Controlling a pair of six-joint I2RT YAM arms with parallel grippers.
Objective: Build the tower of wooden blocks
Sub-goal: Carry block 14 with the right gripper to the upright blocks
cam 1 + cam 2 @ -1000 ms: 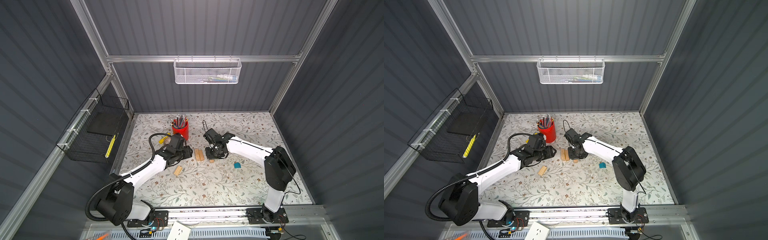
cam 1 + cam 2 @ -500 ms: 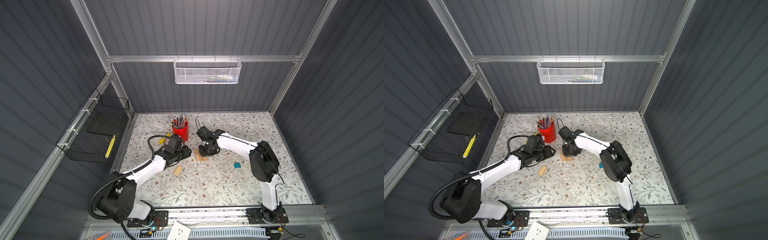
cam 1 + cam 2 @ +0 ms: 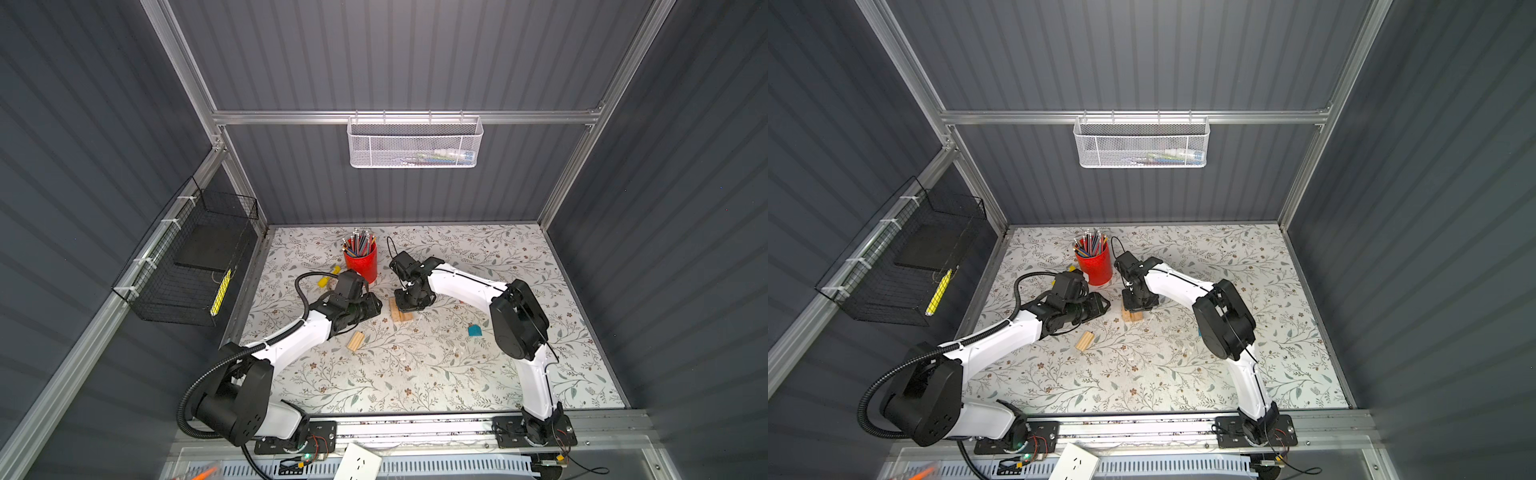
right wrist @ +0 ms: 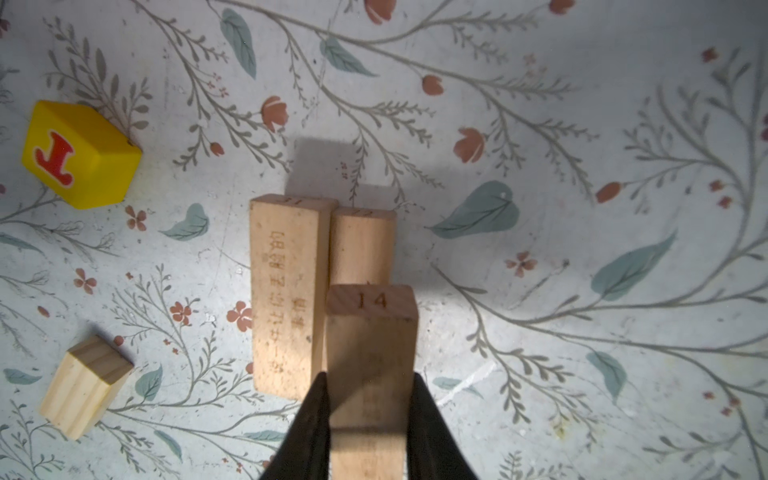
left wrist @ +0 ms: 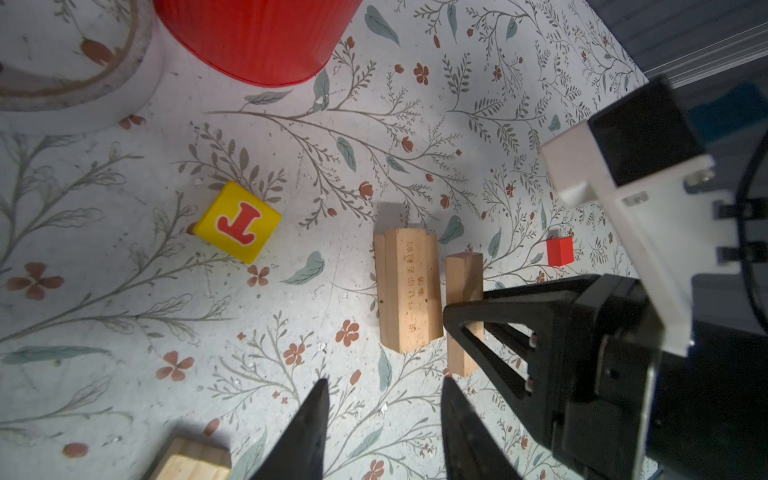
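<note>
Near the red pencil cup [image 3: 360, 262], the right fingers [image 4: 309, 424] are pinching a plank marked 14 [image 4: 371, 332] over two pale planks [image 4: 286, 291] lying side by side on the bench [image 3: 415, 374], while the left fingers [image 5: 307, 432] are hovering spread and empty, also near that cup.

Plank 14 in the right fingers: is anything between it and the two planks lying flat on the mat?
Nothing visible: no object lies between plank 14 and the two flat planks. The yellow T block and short wood block sit off to the side.
</note>
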